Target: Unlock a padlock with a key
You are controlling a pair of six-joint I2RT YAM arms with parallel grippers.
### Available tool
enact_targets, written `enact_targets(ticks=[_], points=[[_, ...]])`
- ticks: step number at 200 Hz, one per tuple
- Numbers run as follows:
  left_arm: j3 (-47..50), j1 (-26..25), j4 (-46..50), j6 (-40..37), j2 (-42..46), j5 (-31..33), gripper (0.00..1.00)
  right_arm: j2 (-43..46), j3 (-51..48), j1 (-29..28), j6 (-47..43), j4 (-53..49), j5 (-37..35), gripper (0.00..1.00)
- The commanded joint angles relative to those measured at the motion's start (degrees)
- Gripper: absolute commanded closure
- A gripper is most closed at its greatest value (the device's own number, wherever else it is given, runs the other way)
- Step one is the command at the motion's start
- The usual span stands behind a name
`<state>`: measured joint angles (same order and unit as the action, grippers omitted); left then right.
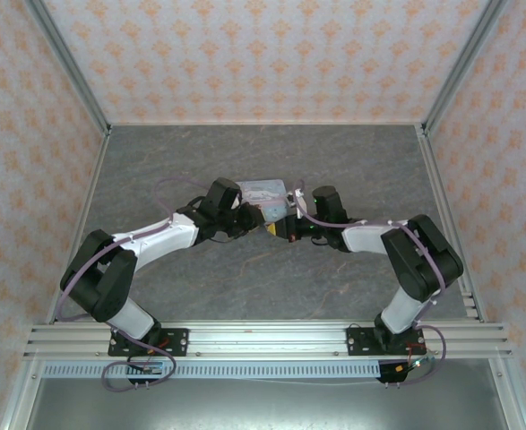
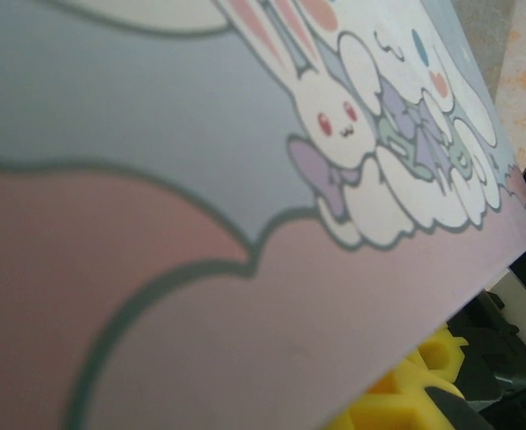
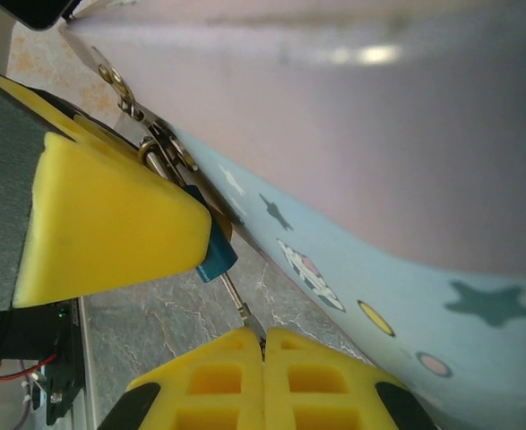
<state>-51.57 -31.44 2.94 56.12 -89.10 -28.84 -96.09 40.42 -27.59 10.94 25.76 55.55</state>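
Observation:
The small teal padlock (image 3: pixel 214 254) pokes out from under a yellow finger (image 3: pixel 110 224) of my left gripper (image 1: pixel 259 219), which is shut on it well above the table. The thin key (image 3: pixel 237 301) runs from the padlock's lower end down into my right gripper (image 3: pixel 263 340), whose two yellow fingers are shut on its head. Both grippers meet at the table's middle, the right gripper (image 1: pixel 285 230) facing the left one. A metal clasp and chain (image 3: pixel 155 148) lead from the padlock's top along the pastel tin (image 3: pixel 379 179). The padlock's shackle is hidden.
The pastel cartoon tin (image 1: pixel 263 193) lies right behind both grippers, and its lid (image 2: pixel 245 224) is very close to the left wrist camera, with a yellow finger (image 2: pixel 424 376) below it. Grey marble table (image 1: pixel 271 287) lies all around, walled on three sides.

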Motion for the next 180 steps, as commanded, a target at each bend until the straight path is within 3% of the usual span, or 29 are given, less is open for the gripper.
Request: enact_targets(ticks=[1, 72, 180], points=[[0.4, -3.0, -3.3, 0.5, 0.0, -9.1, 0.95, -0.4, 4.5, -0.5, 3.0, 12.5, -1.4, 1.00], [-0.6, -4.0, -4.4, 0.9, -2.0, -9.5, 0.95, -1.1, 5.4, -1.0, 4.2, 13.7, -2.0, 1.00], [-2.4, -4.0, 4.1, -5.4, -2.2, -6.1, 0.95, 4.2, 3.3, 1.8, 0.8, 8.5, -2.5, 1.00]])
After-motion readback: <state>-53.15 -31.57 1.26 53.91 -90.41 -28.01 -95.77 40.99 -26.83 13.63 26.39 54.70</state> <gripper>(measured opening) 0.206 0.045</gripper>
